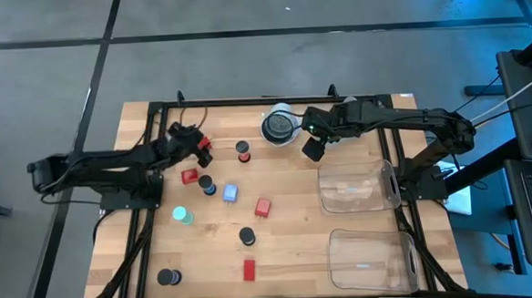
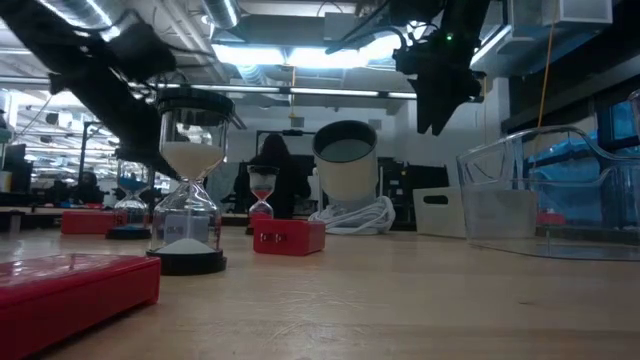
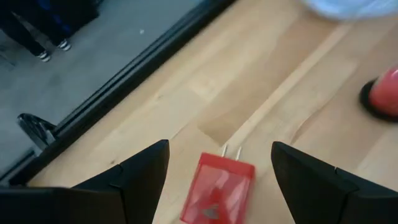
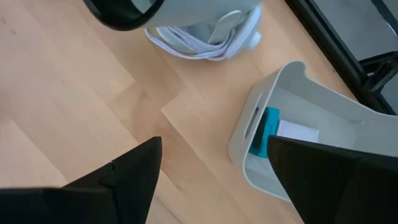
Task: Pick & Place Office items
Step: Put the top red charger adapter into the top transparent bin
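**Both tools open, left one over a red plug block**

Left tool point(image 1: 202, 147) at the far-left of the worktop point(image 1: 289, 239), fingers spread. Left wrist view: red block with two metal prongs point(image 3: 217, 188) lies flat on the wood between the open fingers point(image 3: 134, 177), not gripped. Fingers look raised above it; contact can't be confirmed.

Right tool point(image 1: 314, 146) near the far edge, just beside the round white-and-dark object point(image 1: 280, 126). Also open, holding nothing. Right wrist view shows a coiled white cable point(image 4: 205, 37) at that object's base and a small white bin point(image 4: 292, 130) with a teal and a white piece inside.

Rest of the items are loose on the worktop:
- red-sand hourglass point(image 1: 242, 151)
- red block point(image 1: 189, 177), black disc point(image 1: 207, 185) just beside it
- pale blue rectangle point(image 1: 230, 194)
- red block point(image 1: 263, 208)
- teal round piece point(image 1: 183, 214)
- black discs point(image 1: 247, 235) and point(image 1: 168, 277)
- red block point(image 1: 249, 269)

Two clear bins point(image 1: 359, 188), point(image 1: 374, 257) on the right side.
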Controlling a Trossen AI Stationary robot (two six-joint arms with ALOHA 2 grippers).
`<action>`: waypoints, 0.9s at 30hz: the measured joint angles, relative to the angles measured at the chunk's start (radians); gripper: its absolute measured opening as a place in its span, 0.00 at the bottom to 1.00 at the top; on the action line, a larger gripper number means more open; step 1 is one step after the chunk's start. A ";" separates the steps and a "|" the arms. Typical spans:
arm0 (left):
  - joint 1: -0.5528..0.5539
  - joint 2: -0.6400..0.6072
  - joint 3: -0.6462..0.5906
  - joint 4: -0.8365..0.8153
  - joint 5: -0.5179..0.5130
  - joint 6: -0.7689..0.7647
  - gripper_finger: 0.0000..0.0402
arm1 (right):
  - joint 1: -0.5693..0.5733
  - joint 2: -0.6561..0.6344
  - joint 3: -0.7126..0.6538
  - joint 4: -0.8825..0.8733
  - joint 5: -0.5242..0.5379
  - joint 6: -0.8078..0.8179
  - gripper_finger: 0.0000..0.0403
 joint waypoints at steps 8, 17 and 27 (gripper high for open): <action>0.105 0.180 0.128 -0.078 0.177 0.029 0.69 | 0.009 0.000 0.000 0.000 -0.004 -0.063 0.73; 0.214 0.296 0.189 -0.197 0.275 0.035 0.69 | 0.009 0.000 0.000 0.000 -0.004 -0.110 0.73; 0.248 0.431 0.195 -0.188 0.316 0.042 0.69 | 0.009 0.000 0.000 0.000 -0.004 -0.114 0.73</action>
